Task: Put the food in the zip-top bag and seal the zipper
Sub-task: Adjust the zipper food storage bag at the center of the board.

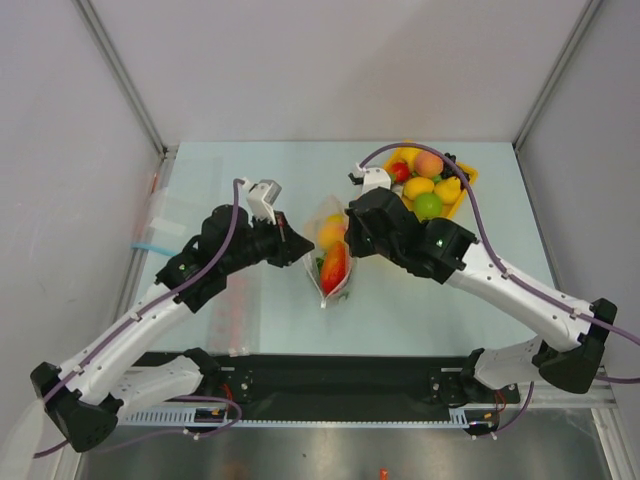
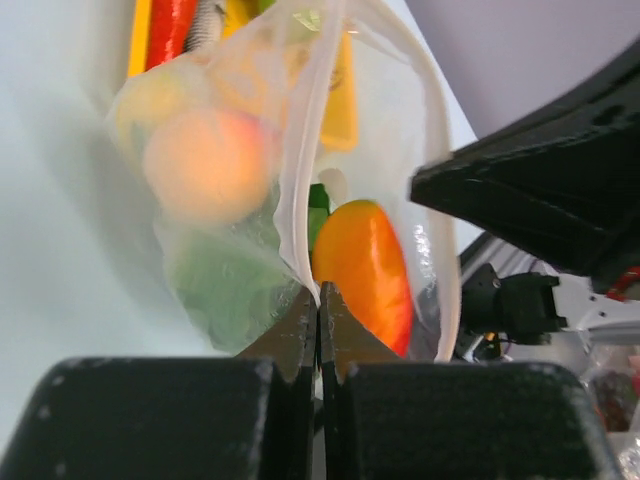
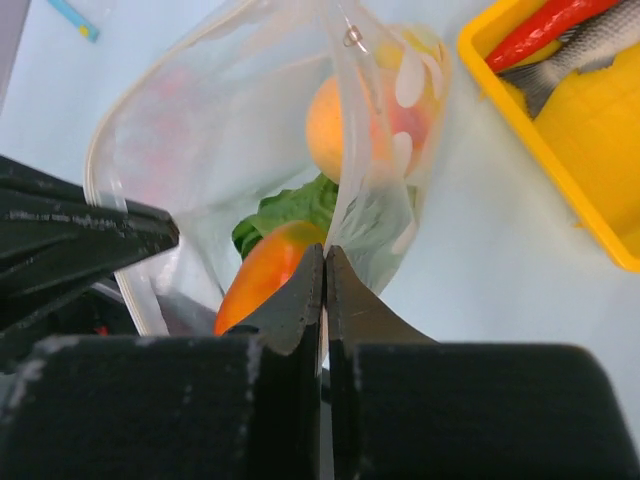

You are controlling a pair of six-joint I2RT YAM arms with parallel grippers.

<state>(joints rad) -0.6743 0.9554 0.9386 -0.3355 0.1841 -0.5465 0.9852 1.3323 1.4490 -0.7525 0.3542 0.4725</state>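
The clear zip-top bag (image 1: 330,262) stands mid-table with its mouth open, held between both grippers. Inside it are a red-orange mango (image 2: 365,270), an orange-pink peach (image 2: 205,165), green lettuce (image 2: 225,285) and a yellow fruit (image 1: 336,221). My left gripper (image 2: 319,288) is shut on the whitish zipper strip (image 2: 298,150) at the mouth's left side. My right gripper (image 3: 325,250) is shut on the opposite edge of the bag (image 3: 345,150), with the mango (image 3: 265,275), lettuce (image 3: 290,210) and peach (image 3: 335,125) behind it. In the top view the left gripper (image 1: 300,246) and the right gripper (image 1: 350,240) flank the bag.
The yellow tray (image 1: 470,178) at the back right holds a peach (image 1: 428,163), a lemon (image 1: 418,187) and a green apple (image 1: 428,206); a red chili (image 3: 545,28) and a toy fish (image 3: 590,45) lie in it too. Another clear bag (image 1: 235,310) lies at the left, and a blue strip (image 1: 150,245) beyond it.
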